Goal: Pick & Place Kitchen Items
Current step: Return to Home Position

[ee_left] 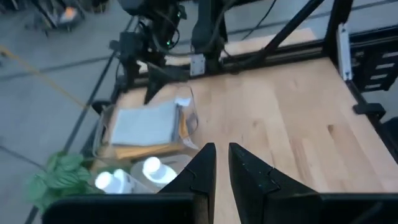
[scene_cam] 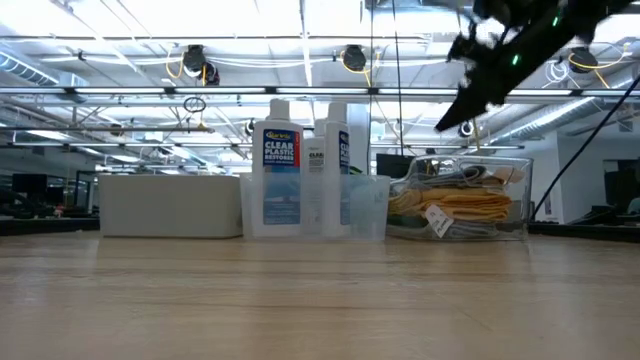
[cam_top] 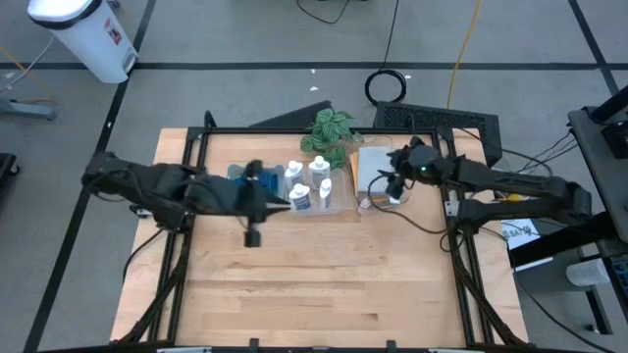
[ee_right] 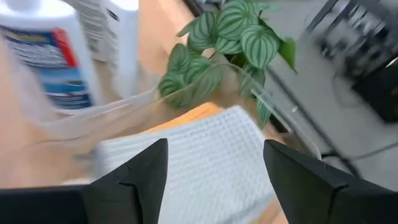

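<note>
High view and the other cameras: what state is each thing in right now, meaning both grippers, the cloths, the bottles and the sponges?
Left gripper, shut, holding nothing.
Right gripper, open, empty, above the grey cloth.
Grey cloth, folded, on top in the cloth bin.
Orange cloth, under the grey cloth, same bin.
Bottles, upright, caps on, in the bottle bin.
Sponges, in the sponge bin, only partly in view.

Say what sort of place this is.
Probably a robotics lab in an industrial hall: a pale wooden table in a black metal frame, exposed steel ceiling trusses with lamps, loose cables on the grey floor.
</note>
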